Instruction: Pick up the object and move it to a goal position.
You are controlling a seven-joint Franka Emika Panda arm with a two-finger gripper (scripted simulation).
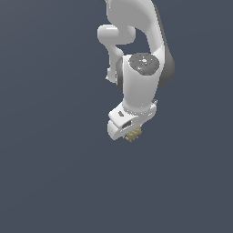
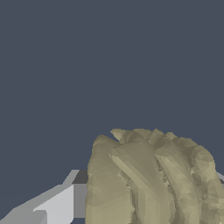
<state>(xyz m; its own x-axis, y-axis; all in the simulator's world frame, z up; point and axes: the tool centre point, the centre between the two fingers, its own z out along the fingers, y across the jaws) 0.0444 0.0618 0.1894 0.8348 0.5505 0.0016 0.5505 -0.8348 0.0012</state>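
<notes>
White arm (image 1: 141,68) hangs in upper middle of exterior view, plain dark grey-blue backdrop all round, nothing else near. Gripper (image 1: 132,133) just below centre, pinching lumpy tan object (image 1: 133,134); only small part peeks from under white body. Fingers mostly hidden there. Wrist view: object (image 2: 148,179) fills lower right, cut by frame edge; one grey finger (image 2: 57,203) touching it. Open room on every side.

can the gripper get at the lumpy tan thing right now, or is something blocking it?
Probably yes: the small, ridged tan-yellow object already sits right under the white gripper, seemingly between its fingers. Nothing else is in view to block it. A firm grip cannot be confirmed.
</notes>
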